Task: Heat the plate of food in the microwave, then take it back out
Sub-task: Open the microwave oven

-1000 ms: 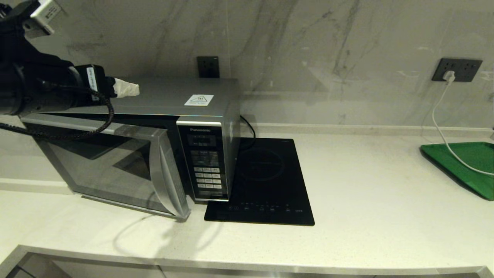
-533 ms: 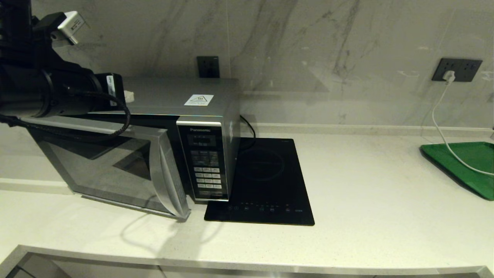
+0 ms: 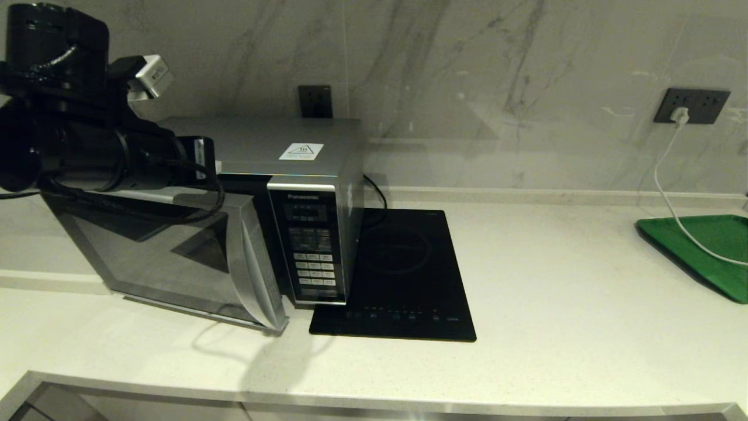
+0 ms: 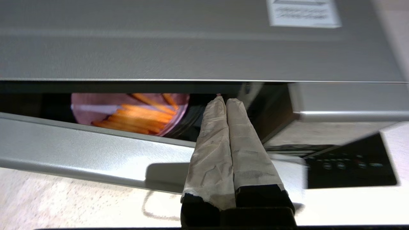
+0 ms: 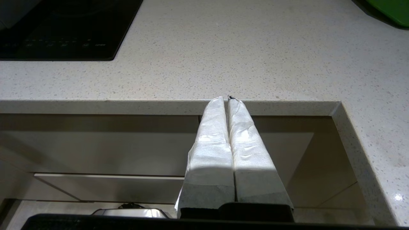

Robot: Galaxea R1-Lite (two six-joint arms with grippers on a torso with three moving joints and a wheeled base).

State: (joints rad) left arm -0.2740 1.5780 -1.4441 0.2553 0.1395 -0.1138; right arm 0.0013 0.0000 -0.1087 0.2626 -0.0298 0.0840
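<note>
The silver-grey microwave (image 3: 286, 137) stands at the left of the counter, its dark glass door (image 3: 158, 257) swung partly open. Through the gap above the door's top edge, the left wrist view shows the lilac plate of food (image 4: 134, 113) with orange fries inside the cavity. My left gripper (image 4: 223, 101) is shut and empty, its taped fingers pointing into that gap beside the plate, near the handle side. In the head view the left arm (image 3: 105, 152) hides the gripper. My right gripper (image 5: 225, 99) is shut and empty, parked below the counter's front edge.
A flat black glass cooktop (image 3: 403, 275) lies right of the microwave. A green tray (image 3: 707, 245) sits at the far right with a white cable (image 3: 672, 193) running to a wall socket. Bare counter (image 3: 555, 304) lies between them.
My left arm has swung rightward and down over the microwave door, bringing its shut fingers from above the microwave's top to the door gap. The door has not visibly moved.
</note>
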